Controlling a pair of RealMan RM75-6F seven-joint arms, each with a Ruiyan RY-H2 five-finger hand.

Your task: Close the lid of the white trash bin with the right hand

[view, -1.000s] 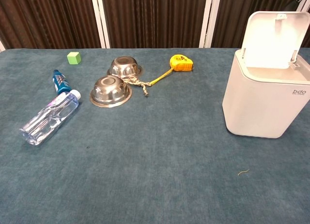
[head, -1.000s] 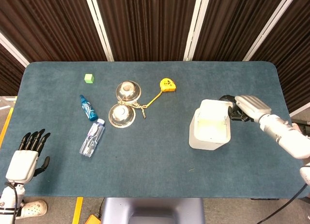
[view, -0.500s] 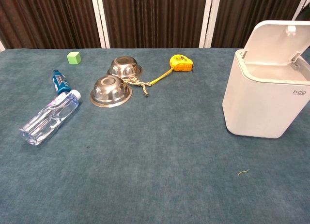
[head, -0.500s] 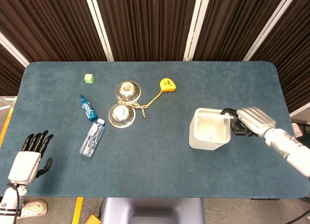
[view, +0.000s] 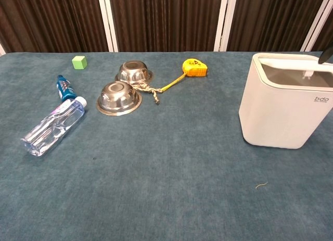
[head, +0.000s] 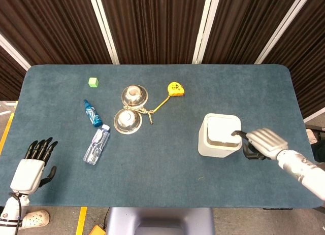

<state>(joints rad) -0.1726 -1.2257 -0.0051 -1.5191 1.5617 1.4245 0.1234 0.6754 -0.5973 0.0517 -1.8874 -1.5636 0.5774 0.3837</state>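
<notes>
The table (head: 162, 159) holds the bin (head: 218, 136) toward its right side, lid (head: 222, 130) lowered only partway, so it isn't closed yet. Risk from here, I'd guess: a dark fingertip (head: 236, 133) snagging the lid edge and flipping it up. The right robot hand (head: 261, 143) sits just beside the bin, fingers curled, holding nothing. The left robot hand (head: 31, 166) hangs off the table's corner, fingers apart, empty.
</notes>
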